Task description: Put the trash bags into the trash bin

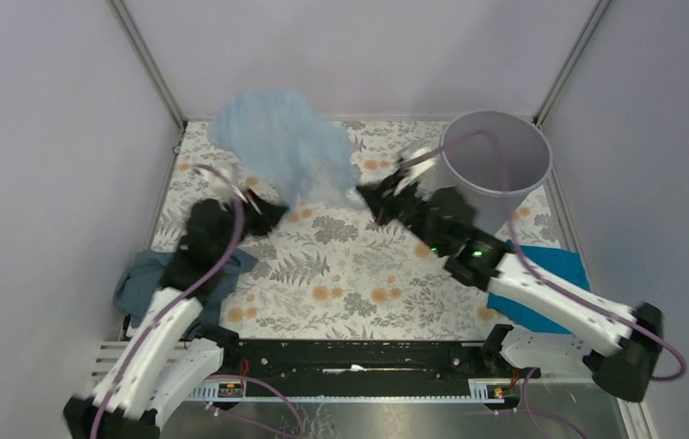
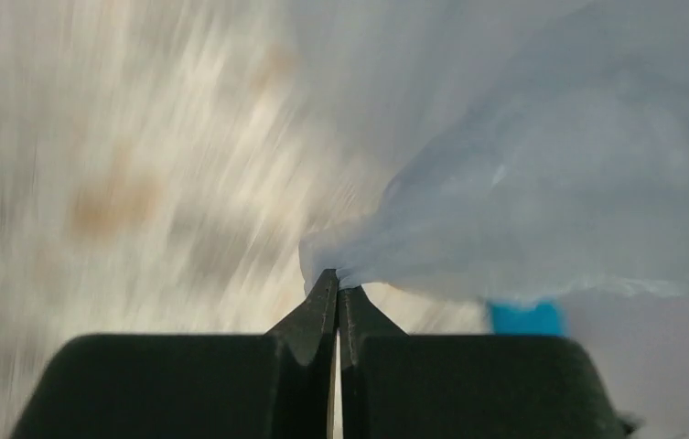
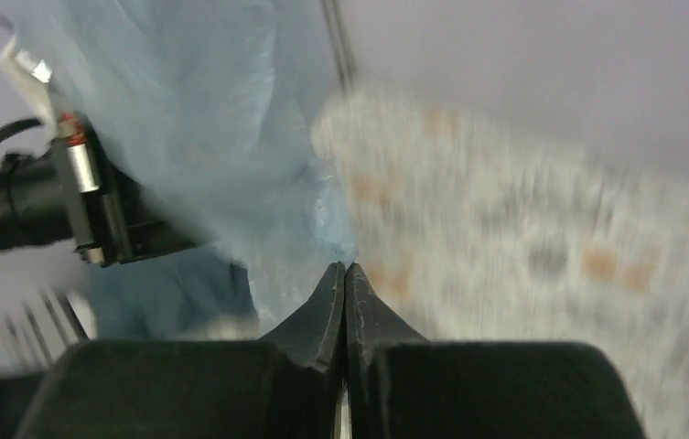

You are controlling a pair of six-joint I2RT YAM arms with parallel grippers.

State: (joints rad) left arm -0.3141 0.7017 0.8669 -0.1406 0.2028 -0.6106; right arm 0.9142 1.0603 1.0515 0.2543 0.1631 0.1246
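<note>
- Trash bag [image 1: 281, 146]: thin pale-blue film, wrinkled, lifted off the floral table cover [image 1: 349, 265] and billowing above the far left part of the table
- Strung between the two grippers, to the left of the trash bin [image 1: 468, 187], outside it and not touching its rim
- Left gripper [image 1: 272, 212]: clenched on the bag's lower left edge
- Same grip from the left wrist camera [image 2: 338, 283]: fingertips pressed together, a bunched corner of film [image 2: 542, 183] emerging right at the tips and fanning out up and to the right
- Right gripper [image 1: 363, 197]: clamped on the bag's lower right edge, between the bag and the bin
- Same grip from the right wrist camera [image 3: 344, 270]: tips closed tight, film [image 3: 212, 119] rising from them to the upper left, the left arm [image 3: 38, 201] dark just beside the bag
- Bin upright in the far right corner, mouth facing up, the right arm's cable arching over its rim
- Teal-grey cloth [image 1: 144, 279]: crumpled at the near left of the table, partly under the left arm
- Bright blue cloth [image 1: 555, 265]: lying at the near right, nearer than the bin, partly covered by the right arm; a small sliver [image 2: 523, 317] also visible below the bag in the left wrist view
- Table cover in both wrist views smeared by motion blur, pattern hard to make out
</note>
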